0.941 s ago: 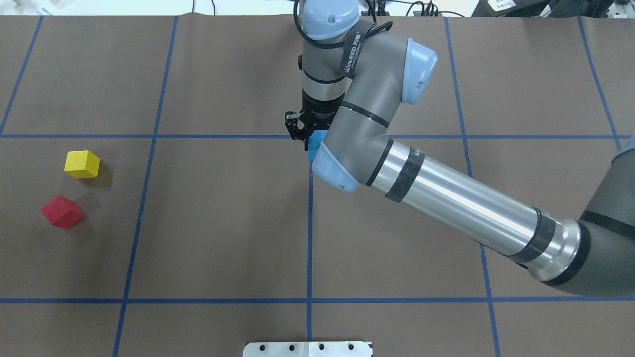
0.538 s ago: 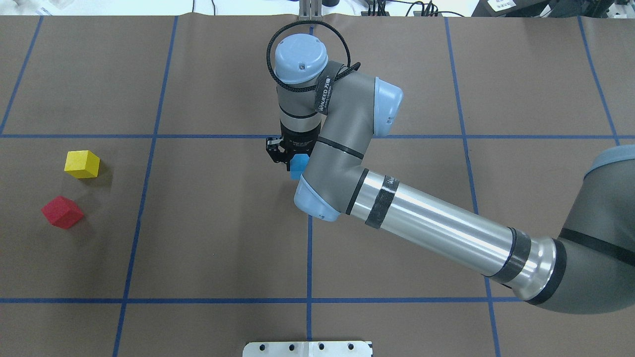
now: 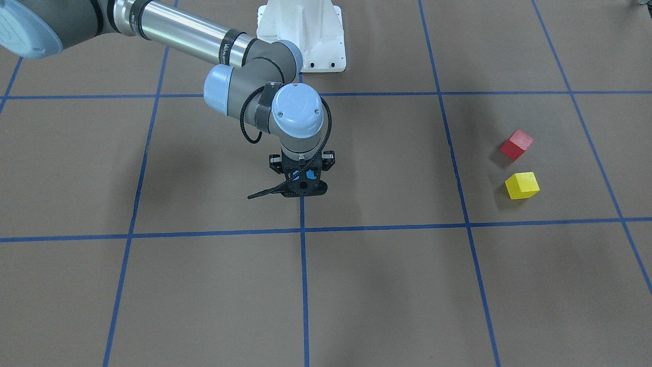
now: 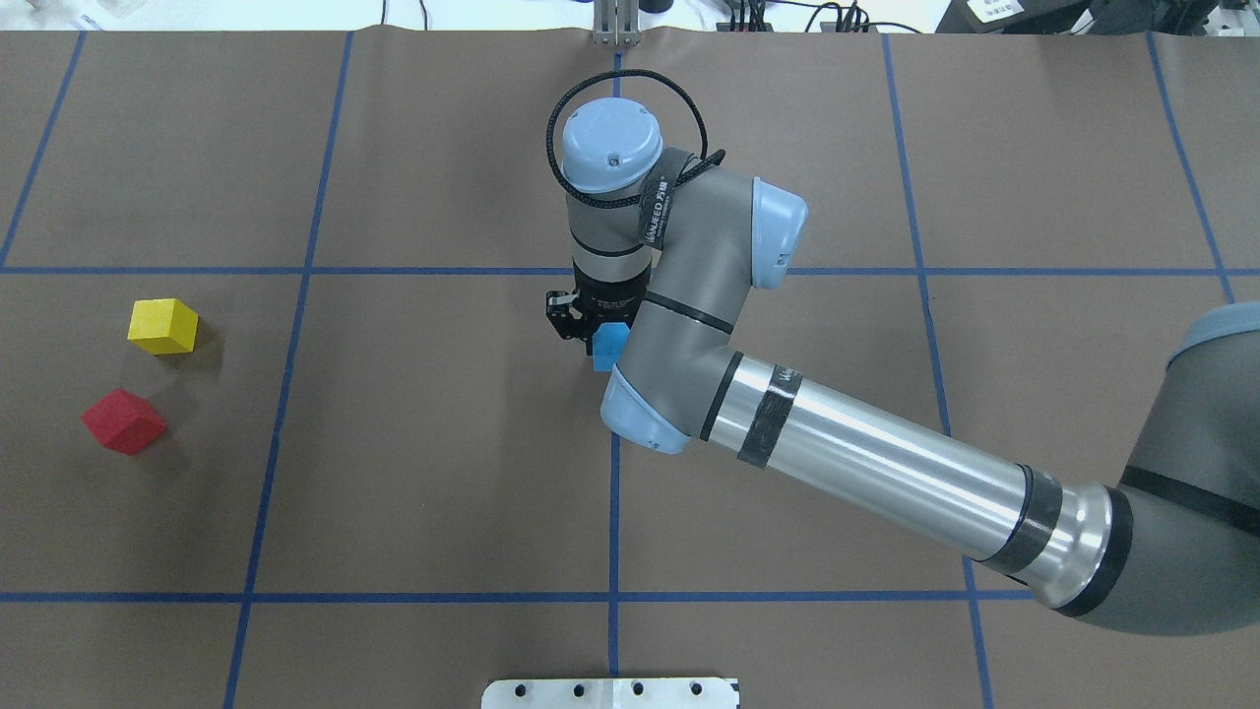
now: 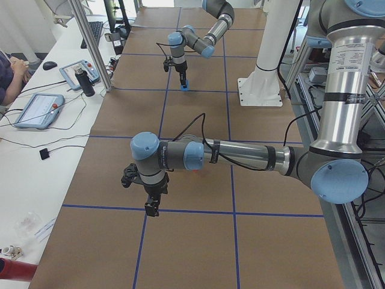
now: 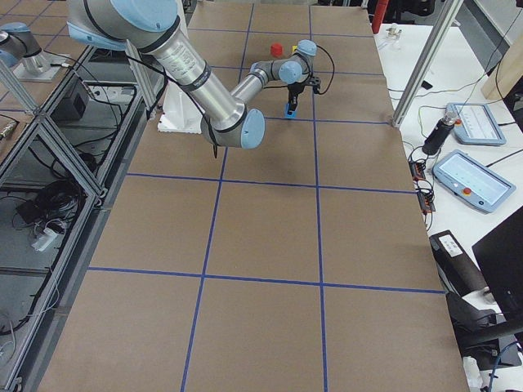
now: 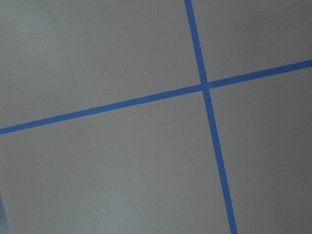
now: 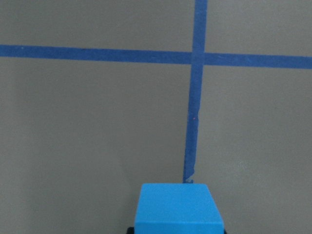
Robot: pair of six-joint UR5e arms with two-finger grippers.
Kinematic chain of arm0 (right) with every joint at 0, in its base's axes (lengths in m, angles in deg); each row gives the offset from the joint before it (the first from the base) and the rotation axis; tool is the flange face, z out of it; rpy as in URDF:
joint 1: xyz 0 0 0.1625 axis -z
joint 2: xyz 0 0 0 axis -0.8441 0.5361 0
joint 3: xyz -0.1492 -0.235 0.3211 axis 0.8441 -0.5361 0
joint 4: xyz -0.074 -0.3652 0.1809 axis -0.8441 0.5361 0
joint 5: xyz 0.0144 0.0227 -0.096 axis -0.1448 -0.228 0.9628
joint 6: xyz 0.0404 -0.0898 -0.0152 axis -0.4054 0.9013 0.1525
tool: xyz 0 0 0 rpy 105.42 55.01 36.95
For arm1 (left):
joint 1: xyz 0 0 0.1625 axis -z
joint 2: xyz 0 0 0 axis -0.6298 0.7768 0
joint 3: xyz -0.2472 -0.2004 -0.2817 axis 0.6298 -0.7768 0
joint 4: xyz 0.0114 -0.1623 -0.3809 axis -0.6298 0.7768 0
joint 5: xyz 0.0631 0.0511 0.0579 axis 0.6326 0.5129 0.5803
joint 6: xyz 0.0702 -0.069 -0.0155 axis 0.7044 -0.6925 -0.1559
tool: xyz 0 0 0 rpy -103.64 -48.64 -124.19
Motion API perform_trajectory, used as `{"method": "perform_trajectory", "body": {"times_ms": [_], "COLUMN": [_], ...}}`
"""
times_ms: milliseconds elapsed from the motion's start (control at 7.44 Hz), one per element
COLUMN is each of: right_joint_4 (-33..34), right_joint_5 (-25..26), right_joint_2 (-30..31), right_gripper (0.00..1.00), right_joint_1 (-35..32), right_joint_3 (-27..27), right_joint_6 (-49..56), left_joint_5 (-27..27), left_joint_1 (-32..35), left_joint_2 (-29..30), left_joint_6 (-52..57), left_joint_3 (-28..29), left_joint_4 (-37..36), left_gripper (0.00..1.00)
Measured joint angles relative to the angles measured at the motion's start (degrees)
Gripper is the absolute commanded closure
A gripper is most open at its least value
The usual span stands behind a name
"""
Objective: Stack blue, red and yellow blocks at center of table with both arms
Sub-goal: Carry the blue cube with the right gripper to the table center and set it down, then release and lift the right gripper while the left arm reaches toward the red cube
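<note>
Yellow (image 4: 163,326): on the bench (image 4: 443,473), well off to the left of the right fingers (image 3: 304,188).
Red (image 4: 123,421): near Yellow on the robot's side, not touching it, turned askew to the tape lines.
Left fingers (image 5: 151,208): shown only in the left side view, pointing down above a tape line. They are spread wide open.
Left wrist view: bare bench and one tape crossing.
Blue (image 4: 610,345): pinched between the right fingers near the bench's middle, just on the robot's side of a tape crossing.
Right arm (image 4: 866,463): its wrist joint hides part of Blue and most of the fingers from overhead.
Front view: only a sliver of Blue shows through the black finger frame.
Right wrist view: part of Blue, with a torn tape end just ahead of it. The fingers are cut off at the lower edge.
Unclear: whether Blue touches the bench.
Far right: a tablet (image 6: 470,175) beside the bench, well apart from the fingers.
</note>
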Motion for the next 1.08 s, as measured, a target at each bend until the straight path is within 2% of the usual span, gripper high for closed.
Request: {"method": "perform_trajectory", "body": {"times_ms": [134, 807, 1076], "right_joint_4": [-0.13, -3.64, -2.93], "right_joint_5": [0.01, 0.11, -1.3], "right_joint_2": [0.23, 1.48, 1.28], "right_gripper": [0.03, 0.01, 0.01], "right_joint_1": [0.11, 0.63, -1.63], "right_joint_3": [-0.02, 0.14, 3.08], "right_joint_6": [-0.02, -2.71, -3.68], "left_joint_5": [0.0, -0.09, -0.54], "left_joint_1": [0.0, 0.0, -0.02], "left_joint_2": [0.21, 0.93, 1.97], "left_joint_6": [-0.04, -0.08, -0.08], "left_joint_3": [0.03, 0.02, -1.61], "left_joint_4": [-0.04, -0.15, -0.59], "left_gripper": [0.0, 0.0, 0.0]}}
